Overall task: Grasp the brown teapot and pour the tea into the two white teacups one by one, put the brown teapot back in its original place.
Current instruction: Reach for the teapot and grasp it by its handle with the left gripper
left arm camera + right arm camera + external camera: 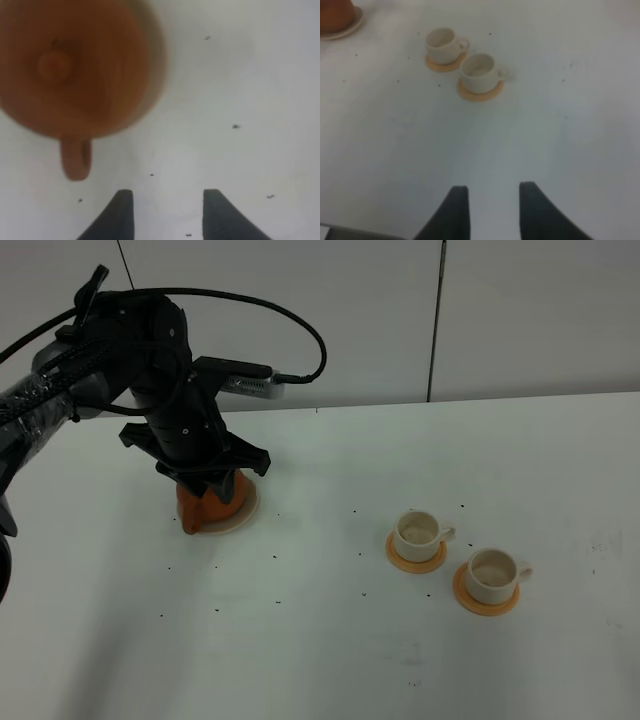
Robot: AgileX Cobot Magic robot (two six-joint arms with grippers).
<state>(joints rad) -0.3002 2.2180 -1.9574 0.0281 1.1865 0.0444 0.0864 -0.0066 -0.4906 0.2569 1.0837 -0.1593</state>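
The brown teapot (208, 502) sits on its pale beige saucer (243, 517) at the left of the table. My left gripper (212, 480) hangs just above it. In the left wrist view the teapot (70, 70) shows its lid knob, and a short stub of it points toward the open left gripper (167, 200), which holds nothing. The two white teacups (420, 532) (493, 575) stand on orange coasters at the right. The right wrist view shows both teacups (442, 44) (479, 72) beyond my open, empty right gripper (492, 192). No tea is visible.
An orange coaster (417, 558) lies under the nearer-left cup and another coaster (486, 600) under the other. The white table (320, 640) carries small dark specks. The left arm and its cable rise over the table's back left.
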